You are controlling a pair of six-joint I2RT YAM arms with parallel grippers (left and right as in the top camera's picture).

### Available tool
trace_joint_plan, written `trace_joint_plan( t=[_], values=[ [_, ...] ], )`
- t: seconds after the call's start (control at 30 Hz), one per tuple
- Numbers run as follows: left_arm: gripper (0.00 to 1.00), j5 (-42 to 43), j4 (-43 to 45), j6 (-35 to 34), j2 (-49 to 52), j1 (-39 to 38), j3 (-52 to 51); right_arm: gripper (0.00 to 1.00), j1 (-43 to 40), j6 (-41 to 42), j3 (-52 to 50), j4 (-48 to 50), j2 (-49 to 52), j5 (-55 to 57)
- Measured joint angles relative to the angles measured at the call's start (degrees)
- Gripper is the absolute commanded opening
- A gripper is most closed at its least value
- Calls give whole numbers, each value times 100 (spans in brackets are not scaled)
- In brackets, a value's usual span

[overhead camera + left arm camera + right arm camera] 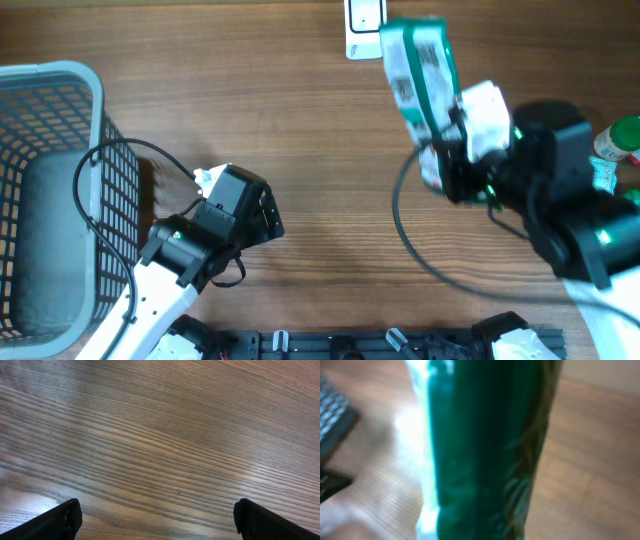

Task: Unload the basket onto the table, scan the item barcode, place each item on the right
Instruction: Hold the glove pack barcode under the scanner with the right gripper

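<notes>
Packet (420, 75), green and white: clamped at its near end in the right gripper (452, 135), apparently clear of the table (300, 100). Its far end reaches toward a white object (365, 25) at the far edge. I take that for the scanner but cannot confirm it.

Left gripper (160, 519): jaws spread wide, nothing between them, over bare wood right of the basket (60, 80).

Hazards, as I judge them:
- Slip or sag. The packet looks soft and is pinched at one end only, so a quick wrist turn could fold it or pull it loose.
- Missed read. I cannot find the barcode in any view, and it may be facing away from the white object.
- Blind approach. The packet fills my right wrist view, blurred, so I could bump the white object off the far edge.
</notes>
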Motion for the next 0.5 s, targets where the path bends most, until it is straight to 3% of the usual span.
trace_joint_plan(
  t=[0.1,0.23,0.37,0.5],
  values=[
    [100,0,7,0,0,0,0,5,61,-365,0,769,1008,247],
    [100,0,15,0,0,0,0,4,452,-811,-9,1040,2251,581],
    [100,0,15,0,0,0,0,4,514,-1064,-24,1244,3101,1899],
    [100,0,11,0,0,0,0,5,474,-1375,-66,2577,3410,3049]
  ],
)
